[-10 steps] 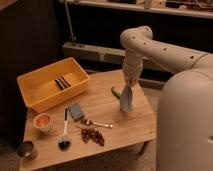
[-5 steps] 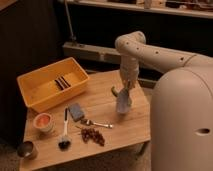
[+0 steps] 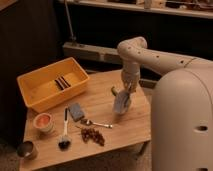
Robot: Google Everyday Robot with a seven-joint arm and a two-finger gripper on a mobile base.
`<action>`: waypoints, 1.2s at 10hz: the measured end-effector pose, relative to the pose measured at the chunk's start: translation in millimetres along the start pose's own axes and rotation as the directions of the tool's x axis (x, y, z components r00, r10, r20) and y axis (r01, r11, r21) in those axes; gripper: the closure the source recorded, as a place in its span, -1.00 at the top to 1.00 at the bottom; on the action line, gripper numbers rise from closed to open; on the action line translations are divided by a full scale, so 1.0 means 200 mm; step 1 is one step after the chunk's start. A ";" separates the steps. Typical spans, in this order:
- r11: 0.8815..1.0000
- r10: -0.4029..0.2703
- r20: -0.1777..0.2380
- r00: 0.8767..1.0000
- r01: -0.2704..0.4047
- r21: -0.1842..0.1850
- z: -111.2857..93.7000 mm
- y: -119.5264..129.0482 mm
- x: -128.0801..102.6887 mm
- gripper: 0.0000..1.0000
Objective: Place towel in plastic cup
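Note:
My gripper (image 3: 125, 92) hangs from the white arm over the right part of the wooden table (image 3: 135, 131). It is shut on the towel (image 3: 121, 104), a grey-blue cloth that droops in a bunch below the fingers and reaches the tabletop. Just left of the gripper, part of a curved green object shows. The towel and gripper hide most of it. I cannot tell whether the cloth's lower end is inside the plastic cup.
A yellow bin (image 3: 30, 85) stands at the table's back left. In front of it lie a dark grey-blue block (image 3: 76, 111), a spoon (image 3: 96, 123), a black brush (image 3: 65, 133) and a brown cluster (image 3: 93, 135). A white bowl (image 3: 43, 122) and a metal cup (image 3: 26, 149) sit front left.
The gripper has come down with the towel. The cloth now hangs lower, against the table.

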 end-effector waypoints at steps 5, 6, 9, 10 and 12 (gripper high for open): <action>0.997 0.075 -0.032 0.997 -0.075 -0.001 0.15 -0.11 0.02 -1.00; 0.996 0.093 -0.039 0.995 -0.092 0.007 0.17 -0.15 0.03 -1.00; 0.988 0.151 -0.052 0.987 -0.149 0.037 0.19 -0.28 0.05 -1.00; 0.987 0.159 -0.051 0.986 -0.157 0.048 0.20 -0.30 0.05 -1.00; 0.987 0.157 -0.053 0.986 -0.154 0.054 0.20 -0.29 0.04 -1.00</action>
